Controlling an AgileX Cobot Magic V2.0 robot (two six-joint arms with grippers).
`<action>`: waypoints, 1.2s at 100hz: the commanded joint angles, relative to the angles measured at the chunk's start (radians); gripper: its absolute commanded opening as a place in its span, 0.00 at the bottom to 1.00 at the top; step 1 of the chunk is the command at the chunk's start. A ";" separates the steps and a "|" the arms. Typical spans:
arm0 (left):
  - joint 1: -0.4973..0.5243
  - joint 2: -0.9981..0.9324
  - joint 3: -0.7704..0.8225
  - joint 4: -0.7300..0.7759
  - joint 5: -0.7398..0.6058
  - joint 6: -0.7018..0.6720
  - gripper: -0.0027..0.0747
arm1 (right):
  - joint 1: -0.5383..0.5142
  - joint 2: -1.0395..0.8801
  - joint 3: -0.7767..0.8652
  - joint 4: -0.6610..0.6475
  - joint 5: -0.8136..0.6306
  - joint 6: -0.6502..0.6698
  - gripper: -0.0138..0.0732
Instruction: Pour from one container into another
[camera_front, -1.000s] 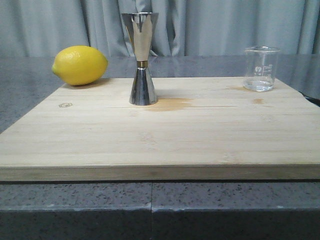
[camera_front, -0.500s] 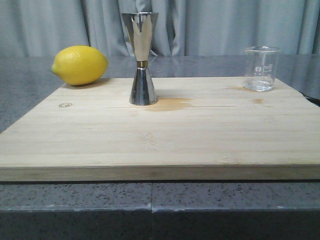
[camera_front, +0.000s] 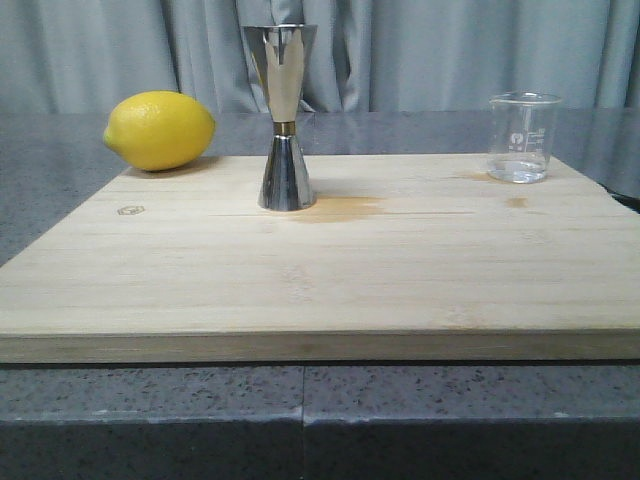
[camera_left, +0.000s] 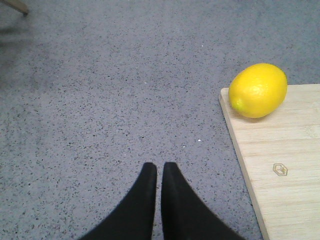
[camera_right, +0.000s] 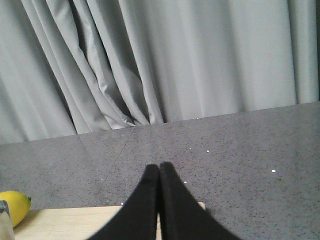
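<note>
The small clear glass beaker (camera_front: 521, 137) with white markings stands upright at the far right of the wooden board (camera_front: 330, 270), a little liquid in its bottom. The tall steel jigger (camera_front: 284, 118) with a gold waist band stands upright near the board's far middle-left. Neither gripper shows in the front view. My left gripper (camera_left: 156, 169) is shut with nothing held, over the grey counter beside the board's left edge. My right gripper (camera_right: 159, 168) is also shut and holds nothing, to the right of the jigger, facing the curtain.
A yellow lemon (camera_front: 160, 130) lies at the board's far left corner; the lemon (camera_left: 258, 90) also shows in the left wrist view. A darker wet-looking stain (camera_front: 340, 208) marks the board beside the jigger. Grey speckled counter (camera_front: 60, 180) surrounds the board, a grey curtain (camera_right: 150, 60) behind.
</note>
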 joint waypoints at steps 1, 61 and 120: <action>0.000 -0.003 -0.028 -0.022 -0.073 -0.011 0.01 | -0.004 -0.002 -0.025 -0.026 0.041 -0.001 0.08; 0.014 -0.146 0.135 -0.011 -0.228 -0.011 0.01 | -0.004 -0.002 -0.025 -0.026 0.035 -0.001 0.08; 0.071 -0.746 0.730 0.000 -0.568 -0.011 0.01 | -0.004 -0.002 -0.025 -0.026 0.033 -0.001 0.08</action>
